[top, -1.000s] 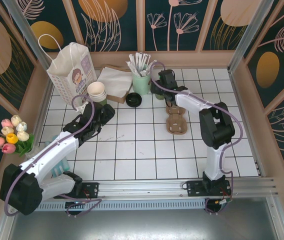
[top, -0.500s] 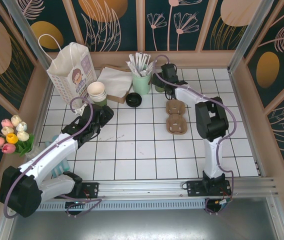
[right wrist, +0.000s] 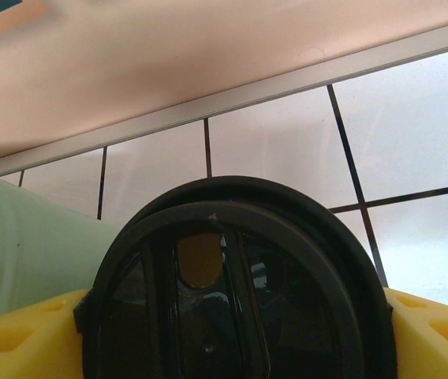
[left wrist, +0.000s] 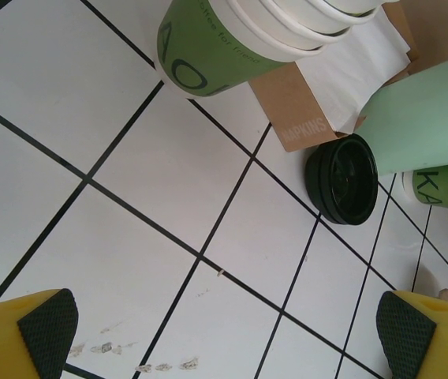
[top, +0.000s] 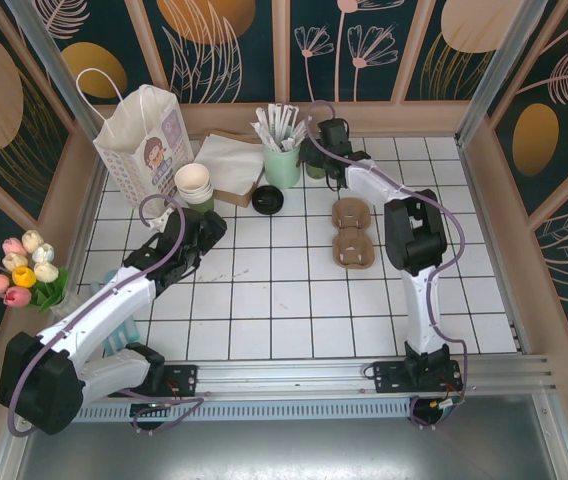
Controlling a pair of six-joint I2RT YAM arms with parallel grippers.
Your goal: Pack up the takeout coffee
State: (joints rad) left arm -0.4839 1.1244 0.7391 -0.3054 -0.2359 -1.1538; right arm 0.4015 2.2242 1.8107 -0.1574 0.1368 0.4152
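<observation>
The right gripper (right wrist: 232, 339), arm stretched to the table's (top: 264, 300) far edge, is set astride the lidded takeout coffee (right wrist: 232, 237); contact cannot be told. The left gripper (left wrist: 224, 335) is spread wide.

A round black lid (right wrist: 232, 292) takes up the lower middle, seen close, with raised ribs and a small tan oval near its centre. It sits between the yellow fingers (right wrist: 19, 339) of the right hand (right wrist: 230, 335), its edges overlapping both (whether they press on it cannot be told). A mint green holder (right wrist: 27, 237) lies just left of it. Beyond it, the white tiled table (right wrist: 287, 142) meets a pale rail (right wrist: 208, 99) below a peach wall (right wrist: 169, 39).
</observation>
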